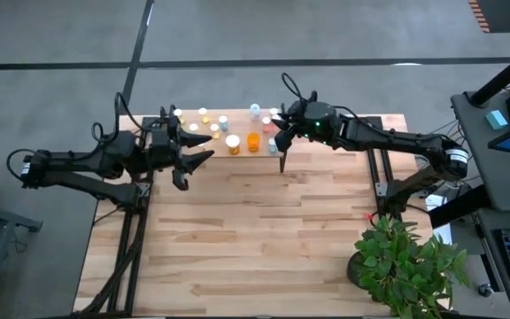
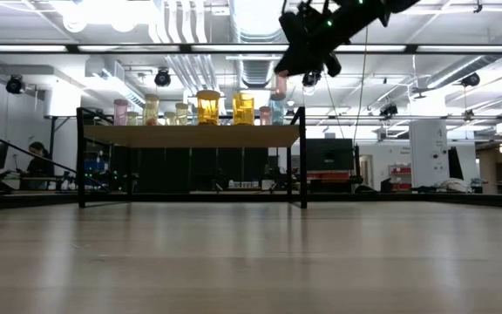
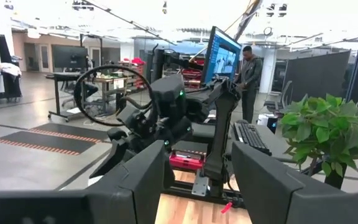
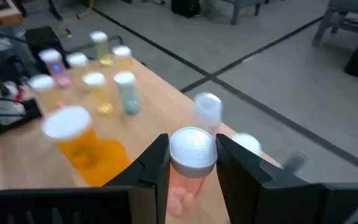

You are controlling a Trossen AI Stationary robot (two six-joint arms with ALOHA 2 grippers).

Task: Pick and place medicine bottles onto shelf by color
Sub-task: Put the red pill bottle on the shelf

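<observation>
The shelf (image 2: 190,135) stands at the table's far edge on thin black legs. Several medicine bottles stand upright on its board, among them a large orange one (image 1: 253,142) (image 4: 79,140) and small pale yellow, pink and bluish ones (image 4: 124,92). My right gripper (image 4: 192,146) (image 2: 308,61) hangs above the shelf's right end, shut on a pink bottle with a white cap (image 2: 280,85). My left gripper (image 1: 204,149) (image 3: 197,186) is held up at the shelf's left part, open, with nothing between its fingers. My right gripper pinches the pink bottle between its two fingers at the top, on either side of the white cap (image 4: 192,149). The fingers come in from the table's right, slanting a little downward. The bottle hangs upright below them (image 4: 182,193), lifted clear of the shelf board.
A green potted plant (image 1: 405,266) stands at the table's near right corner. The plank table top (image 1: 237,230) lies in front of the shelf. Beyond the table there are desks, a monitor and a standing person (image 3: 248,74).
</observation>
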